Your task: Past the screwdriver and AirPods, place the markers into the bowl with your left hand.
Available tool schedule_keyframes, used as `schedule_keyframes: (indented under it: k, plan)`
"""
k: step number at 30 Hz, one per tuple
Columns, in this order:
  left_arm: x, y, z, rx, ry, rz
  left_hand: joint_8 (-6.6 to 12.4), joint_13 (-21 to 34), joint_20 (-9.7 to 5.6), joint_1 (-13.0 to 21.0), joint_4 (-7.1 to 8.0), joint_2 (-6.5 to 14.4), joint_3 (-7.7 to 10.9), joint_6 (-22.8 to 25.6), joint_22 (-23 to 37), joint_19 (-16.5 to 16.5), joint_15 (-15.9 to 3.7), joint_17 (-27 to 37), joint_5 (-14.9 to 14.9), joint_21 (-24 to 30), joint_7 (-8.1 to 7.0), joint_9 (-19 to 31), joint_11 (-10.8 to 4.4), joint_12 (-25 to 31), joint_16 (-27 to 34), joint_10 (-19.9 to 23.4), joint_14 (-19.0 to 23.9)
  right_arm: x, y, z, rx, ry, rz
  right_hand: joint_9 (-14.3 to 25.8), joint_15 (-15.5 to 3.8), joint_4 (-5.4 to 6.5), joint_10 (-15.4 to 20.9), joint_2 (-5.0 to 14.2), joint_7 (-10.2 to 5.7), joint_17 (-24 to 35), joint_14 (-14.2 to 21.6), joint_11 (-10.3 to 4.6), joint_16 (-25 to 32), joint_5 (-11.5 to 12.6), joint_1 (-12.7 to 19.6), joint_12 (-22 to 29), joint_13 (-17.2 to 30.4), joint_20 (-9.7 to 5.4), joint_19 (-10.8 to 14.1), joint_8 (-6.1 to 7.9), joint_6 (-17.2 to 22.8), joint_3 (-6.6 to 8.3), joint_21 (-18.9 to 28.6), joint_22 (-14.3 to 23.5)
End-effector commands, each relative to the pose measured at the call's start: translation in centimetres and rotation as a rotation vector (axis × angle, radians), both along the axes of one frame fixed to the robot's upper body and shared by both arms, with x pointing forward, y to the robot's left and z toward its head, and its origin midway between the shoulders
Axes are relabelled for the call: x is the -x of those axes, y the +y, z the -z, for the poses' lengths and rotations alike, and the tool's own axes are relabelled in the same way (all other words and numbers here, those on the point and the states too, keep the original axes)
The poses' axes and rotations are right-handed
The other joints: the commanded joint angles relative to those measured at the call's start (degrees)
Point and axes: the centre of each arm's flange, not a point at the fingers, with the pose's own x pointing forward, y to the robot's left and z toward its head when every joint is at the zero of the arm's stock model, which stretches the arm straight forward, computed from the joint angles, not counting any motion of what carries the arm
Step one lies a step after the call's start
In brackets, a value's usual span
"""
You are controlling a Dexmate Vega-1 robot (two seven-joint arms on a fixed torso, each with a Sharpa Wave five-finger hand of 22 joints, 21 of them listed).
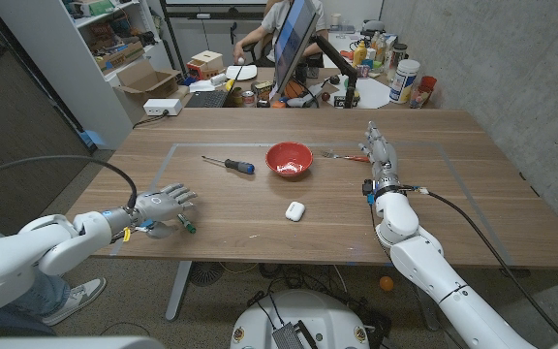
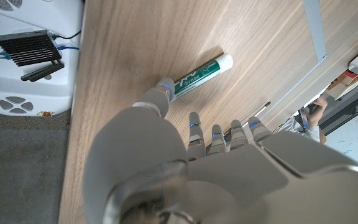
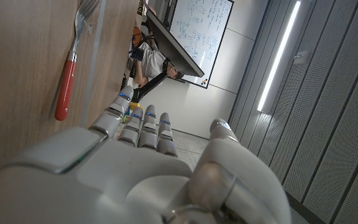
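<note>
At the table's near left edge, the left hand [image 1: 163,205] hovers low over the wood with its fingers spread and slightly curled, holding nothing. A green-capped marker [image 1: 185,226] lies just beside it, on the thumb side and a little nearer the robot. The left wrist view shows this marker [image 2: 201,74] lying flat, its long axis running away from the thumb tip [image 2: 164,87], which is at or almost at its near end; I cannot tell whether they touch. My judgement is that the coming grasp turns on this: the marker sits at the opening between thumb and fingers, so the hand would hardly need to shift before closing along the barrel's width.

Farther in, the AirPods [image 1: 294,210] case sits near the table's middle, and the screwdriver [image 1: 229,164] lies beyond it to the left. The red bowl [image 1: 289,160] stands past both, well apart from the marker, and holds nothing that I can see.

On the far right, the right hand [image 1: 379,151] stands on its edge with its fingers straight and close together, gripping nothing, next to a red-handled fork [image 1: 345,155].
</note>
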Motion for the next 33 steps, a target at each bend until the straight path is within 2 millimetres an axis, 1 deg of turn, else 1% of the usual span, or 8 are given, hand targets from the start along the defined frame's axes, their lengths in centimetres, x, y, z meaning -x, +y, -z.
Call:
schedule_keyframes:
  k: [1,13,20,22,25,28,30,33]
  plan:
    - [-0.3,-0.2,0.8,0.014,0.024,-0.001,0.38,0.3,0.34,0.5,0.0,0.1,-0.25,0.5,0.3,-1.5,0.04,0.2,-0.1,0.4,-0.15,0.3,-0.22,0.3,0.2,0.2,0.3,-0.1,-0.1,0.4,0.007,0.023,-0.004,0.1,0.07,-0.24,0.5,-0.15,-0.3,-0.1,0.3,0.13,0.1,0.2,-0.4,0.0,0.3,0.36,0.1,-0.26,0.2,0.08,-0.1,0.2]
    - [-1.0,1.2,0.7,-0.001,0.072,-0.061,0.24,0.4,0.37,0.6,-0.05,0.1,-0.52,0.1,0.3,-1.5,-0.01,0.2,-0.2,0.4,-0.09,0.5,-0.06,0.1,0.0,-0.5,-0.1,-0.2,-0.5,0.6,0.002,0.032,0.003,0.1,0.1,-0.3,0.5,-0.11,-0.28,-0.1,0.3,0.18,0.1,0.2,-0.5,0.0,0.3,0.42,0.1,-0.26,0.1,0.05,-0.1,0.2]
    - [-1.3,0.8,1.2,0.026,0.029,-0.034,1.21,0.5,0.33,0.9,-0.09,0.2,-0.85,2.6,0.3,-1.3,-0.29,0.1,-0.2,0.5,-0.31,0.7,-0.55,1.0,0.3,1.6,0.9,-0.3,-0.6,0.8,-0.003,0.037,0.003,0.1,0.14,-0.32,0.5,-0.17,-0.33,-0.1,0.3,0.12,0.1,0.2,-0.6,-0.1,0.3,0.44,0.1,-0.27,0.1,-0.02,-0.1,0.2]
    - [-1.3,0.6,1.5,0.036,0.006,-0.017,2.0,0.6,0.31,1.3,-0.23,0.5,-0.97,4.6,0.3,-0.9,-0.51,0.1,-0.1,0.6,-0.19,0.8,-1.0,1.5,0.5,2.9,1.9,-0.3,-0.7,0.9,-0.003,0.037,0.005,0.1,0.12,-0.33,0.5,-0.17,-0.3,-0.1,0.3,0.14,0.1,0.2,-0.6,-0.1,0.3,0.43,0.1,-0.27,0.1,-0.02,-0.1,0.2]
    - [-1.2,0.6,1.8,0.08,-0.064,0.028,4.27,0.7,0.25,2.8,-0.49,0.9,-1.28,10.6,0.3,0.7,-1.68,-0.1,0.0,1.0,0.18,1.3,-2.31,3.1,1.2,6.9,5.1,-0.3,-1.0,1.1,-0.008,0.039,0.009,0.1,0.15,-0.34,0.5,-0.19,-0.31,-0.1,0.3,0.11,0.1,0.2,-0.6,-0.1,0.3,0.42,0.1,-0.27,0.1,-0.05,-0.1,0.2]
    - [-1.0,0.7,1.8,0.137,-0.13,0.065,7.83,0.7,0.25,5.4,-0.63,0.6,-2.29,21.8,0.3,4.8,-4.74,-0.3,0.0,1.9,0.43,1.3,-5.5,5.4,2.2,14.2,11.5,-0.4,-1.1,1.3,-0.013,0.039,0.009,0.1,0.19,-0.35,0.5,-0.23,-0.33,-0.1,0.3,0.14,0.1,0.2,-0.7,-0.1,0.3,0.42,0.1,-0.27,0.1,-0.08,-0.1,0.2]
    - [-1.0,0.7,1.8,0.155,-0.146,0.073,8.61,0.6,0.2,6.4,-0.61,0.4,-2.8,25.5,0.2,6.5,-5.71,-0.3,0.0,2.2,0.33,0.7,-6.62,6.3,2.6,17.3,13.8,-0.5,-1.1,1.4,-0.015,0.042,0.005,0.1,0.22,-0.37,0.5,-0.24,-0.34,-0.1,0.4,0.17,0.1,0.2,-0.7,-0.1,0.3,0.45,0.1,-0.27,0.1,-0.09,-0.1,0.2]
    - [-1.0,0.6,1.8,0.16,-0.149,0.07,8.66,0.6,0.26,6.8,-0.65,0.3,-2.99,26.6,0.2,6.9,-6.22,-0.3,0.0,2.2,0.67,0.4,-7.19,6.4,2.8,18.1,14.9,-0.8,-1.1,1.6,-0.018,0.047,-0.001,0.1,0.26,-0.4,0.5,-0.27,-0.34,-0.1,0.4,0.13,0.1,0.2,-0.7,-0.1,0.3,0.5,0.1,-0.28,0.1,-0.11,-0.1,0.2]
